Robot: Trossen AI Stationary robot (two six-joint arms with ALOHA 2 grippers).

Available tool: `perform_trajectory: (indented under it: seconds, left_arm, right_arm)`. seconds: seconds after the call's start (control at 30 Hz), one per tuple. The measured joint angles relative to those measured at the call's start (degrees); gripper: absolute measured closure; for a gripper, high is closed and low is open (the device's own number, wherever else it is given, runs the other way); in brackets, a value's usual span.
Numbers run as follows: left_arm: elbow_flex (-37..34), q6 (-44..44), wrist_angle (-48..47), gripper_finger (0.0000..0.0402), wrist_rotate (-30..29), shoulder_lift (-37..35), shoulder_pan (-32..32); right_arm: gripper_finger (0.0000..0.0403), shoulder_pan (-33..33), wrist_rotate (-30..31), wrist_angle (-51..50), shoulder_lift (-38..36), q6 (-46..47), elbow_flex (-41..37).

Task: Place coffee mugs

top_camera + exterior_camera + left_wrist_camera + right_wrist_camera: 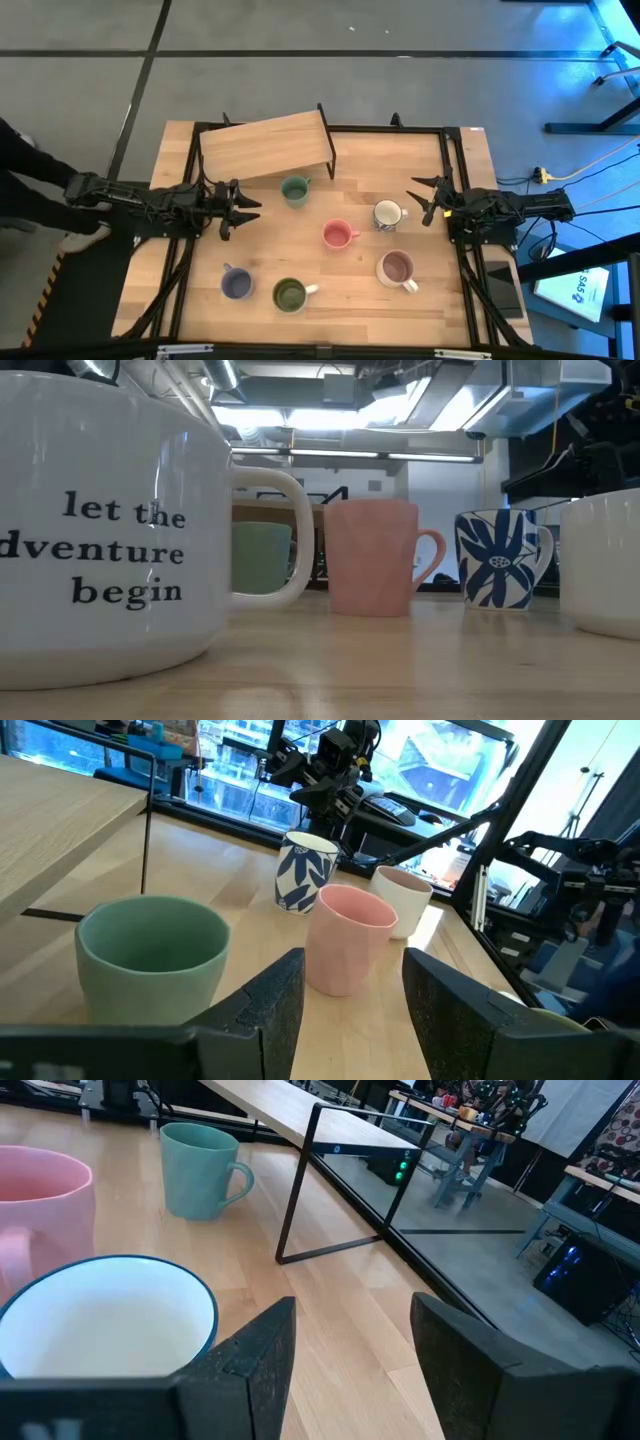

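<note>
Six coffee mugs stand upright on the wooden table [440,300]: teal-green [295,189], pink [338,235], white with blue pattern [388,215], pale with brown inside [397,269], lavender-blue [236,284] and green inside with a white handle [290,294]. My left gripper [245,205] hovers open at the table's left side, pointing level toward the teal-green mug [150,955] and pink mug [348,935]. My right gripper [425,195] hovers open at the right side, just short of the blue-patterned mug [100,1315]. Neither holds anything.
A wooden shelf board on a black wire frame [268,145] stands at the table's far left, its leg [300,1190] close to the teal-green mug. A black frame runs along the table's edges [455,170]. A person's dark trouser legs show beyond the left edge.
</note>
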Motion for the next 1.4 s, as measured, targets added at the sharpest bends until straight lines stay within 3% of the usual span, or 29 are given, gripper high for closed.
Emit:
perform_trajectory:
  seconds: [0.33,0.57,0.83,0.97,1.27,1.4]
  left_arm:
    - [0.0,0.0,0.0,0.0238,0.0,0.0,0.0]
    - [0.0,0.1,0.1,0.0238,-0.2,0.0,0.0]
    - [0.0,0.3,1.0,0.0238,-3.9,0.0,0.0]
    - [0.0,1.6,2.3,0.0238,-10.5,0.0,0.0]
    - [0.0,1.0,6.5,0.0238,-13.2,-0.1,0.1]
    - [0.1,-9.8,15.8,0.0238,-9.2,-0.1,0.1]
  right_arm:
    - [0.0219,0.0,-0.1,0.2,0.0,0.1,0.0]
    - [0.0219,0.0,-4.1,0.3,0.0,0.4,0.0]
    - [0.0219,0.0,-3.5,4.9,0.0,5.6,-0.2]
    - [0.0219,0.0,-3.5,6.0,0.0,6.3,-0.1]
    - [0.0219,0.0,-2.9,12.0,0.0,7.7,-0.1]
    - [0.0219,0.0,-2.8,21.4,0.0,7.6,-0.1]
